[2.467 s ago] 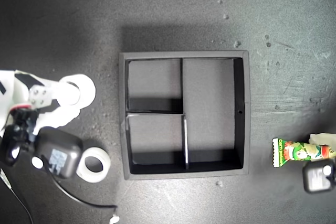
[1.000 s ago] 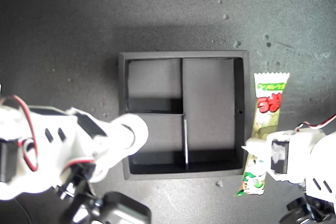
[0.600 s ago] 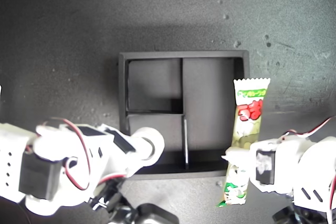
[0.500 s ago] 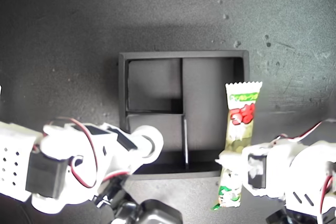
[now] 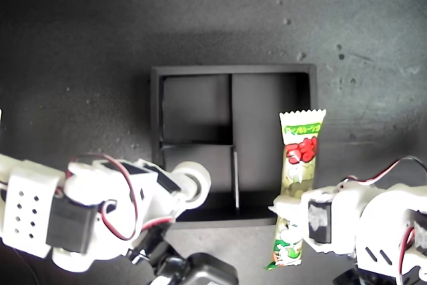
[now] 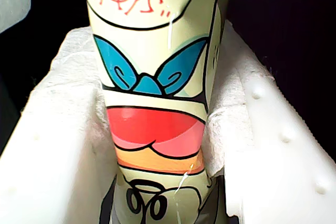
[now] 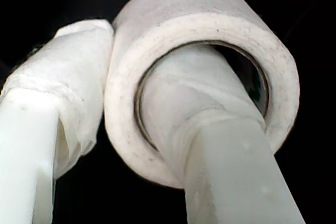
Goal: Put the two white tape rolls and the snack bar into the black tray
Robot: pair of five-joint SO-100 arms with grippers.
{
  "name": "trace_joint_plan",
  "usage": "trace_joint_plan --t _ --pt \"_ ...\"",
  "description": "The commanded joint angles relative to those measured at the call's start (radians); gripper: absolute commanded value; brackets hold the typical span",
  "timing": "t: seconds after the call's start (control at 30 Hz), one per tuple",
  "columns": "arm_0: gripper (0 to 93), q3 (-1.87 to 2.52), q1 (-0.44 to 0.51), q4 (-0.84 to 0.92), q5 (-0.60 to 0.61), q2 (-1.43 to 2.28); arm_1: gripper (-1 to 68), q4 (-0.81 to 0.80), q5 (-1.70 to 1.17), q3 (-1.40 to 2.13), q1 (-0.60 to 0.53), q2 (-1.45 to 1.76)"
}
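Note:
The black tray lies in the middle of the exterior view, and its compartments are empty where I can see into them. My first gripper is shut on the snack bar, whose far end hangs over the tray's long compartment at the exterior view's right. In the first wrist view the snack bar is squeezed between the padded fingers. My second gripper is shut on a white tape roll above the tray's near small compartment. One finger passes through the tape roll. The other tape roll is out of view.
The dark mat surrounds the tray, with small pale specks beyond the tray's far corner on the exterior view's right. Both arms' white bodies and red wires fill the near edge of the exterior view.
The first gripper has carried the snack bar toward the exterior view's left, further over the long compartment. The second gripper's tape roll has edged a little further over the near small compartment.

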Motion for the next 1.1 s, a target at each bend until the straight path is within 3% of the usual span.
trace_joint_plan --t 0.0,0.37,0.77,0.8,0.9,1.07 --pt "1.3 -0.052 0.014 -0.023 -0.015 0.000 -0.1 -0.029 0.011 0.017 0.044 0.011" --pt "1.5 -0.026 0.014 -0.025 -0.017 0.012 -0.2 -0.029 -0.025 0.084 0.178 0.009" --pt "2.8 -0.032 0.026 -0.044 -0.029 -0.025 0.0 -0.054 -0.014 0.144 0.166 0.009" --pt "4.1 -0.029 0.028 -0.044 -0.035 -0.025 1.0 -0.052 -0.014 0.146 0.166 0.009" --pt "11.2 -0.008 0.034 -0.044 -0.046 -0.011 18.4 -0.040 -0.015 0.141 0.164 0.009" --pt "15.4 0.021 0.044 -0.044 -0.044 0.021 24.7 -0.005 -0.023 0.129 0.164 0.009"
